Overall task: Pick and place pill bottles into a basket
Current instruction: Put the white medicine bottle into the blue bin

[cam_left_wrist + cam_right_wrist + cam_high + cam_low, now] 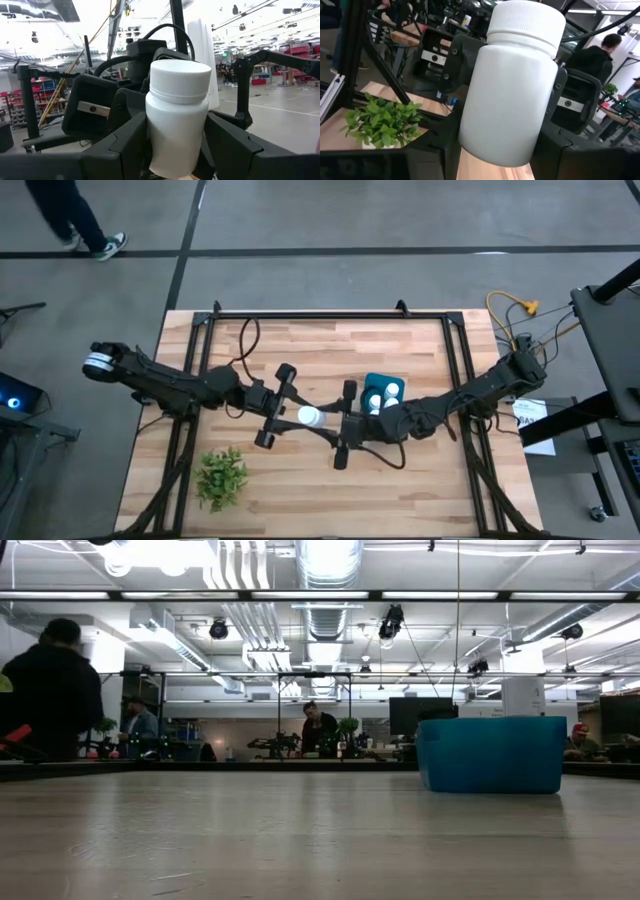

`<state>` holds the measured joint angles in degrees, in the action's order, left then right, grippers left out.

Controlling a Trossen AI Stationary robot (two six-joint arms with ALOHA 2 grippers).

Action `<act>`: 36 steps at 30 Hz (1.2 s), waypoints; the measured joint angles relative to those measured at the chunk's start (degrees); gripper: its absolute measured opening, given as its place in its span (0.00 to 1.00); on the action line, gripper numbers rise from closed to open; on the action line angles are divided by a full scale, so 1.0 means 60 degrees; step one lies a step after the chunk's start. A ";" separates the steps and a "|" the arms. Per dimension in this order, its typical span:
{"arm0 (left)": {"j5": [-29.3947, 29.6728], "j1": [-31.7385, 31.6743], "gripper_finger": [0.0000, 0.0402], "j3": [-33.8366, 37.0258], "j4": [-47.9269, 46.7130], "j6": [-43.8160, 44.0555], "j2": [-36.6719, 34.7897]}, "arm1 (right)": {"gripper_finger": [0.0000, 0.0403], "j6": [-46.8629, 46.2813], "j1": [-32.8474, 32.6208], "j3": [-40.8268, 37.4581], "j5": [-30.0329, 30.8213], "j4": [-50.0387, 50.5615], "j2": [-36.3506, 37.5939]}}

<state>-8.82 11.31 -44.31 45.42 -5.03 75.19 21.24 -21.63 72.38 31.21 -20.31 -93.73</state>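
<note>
Mid-task handover above the wooden worktop (300, 490). One small white plastic pill bottle (310, 416) is between both tools: right tool (338, 423) is closed on it, left tool is still part open around it. The teal rectangular plastic basket (372, 382) already holds at least three bottles; others are not visible.

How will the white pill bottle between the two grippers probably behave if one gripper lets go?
The pill bottle looks rigid, smooth plastic, so it may slip. Being round, it would likely roll on the table if dropped. It seems light for its size.
</note>
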 joint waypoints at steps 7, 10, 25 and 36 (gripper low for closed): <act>-0.0126 -0.0002 0.45 -0.0002 0.0507 0.0054 0.0245 | 0.40 0.0090 0.0101 -0.0089 -0.0497 -0.0495 0.0000; -0.0487 -0.0015 0.45 -0.0028 0.0906 0.0226 0.0459 | 0.40 0.0033 0.0150 -0.0107 -0.0571 -0.0513 0.0000; -0.0697 -0.0058 0.61 -0.0109 0.1099 0.0317 0.0625 | 0.40 -0.0001 0.0244 -0.0357 -0.0556 -0.0391 -0.0051; -0.0765 -0.0097 0.73 -0.0120 0.1040 0.0525 0.0614 | 0.40 0.0226 0.0248 -0.0360 -0.0489 -0.0728 -0.0051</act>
<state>-13.41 10.73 -45.04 51.66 -1.88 78.87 22.59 -20.14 70.22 28.27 -24.68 -94.04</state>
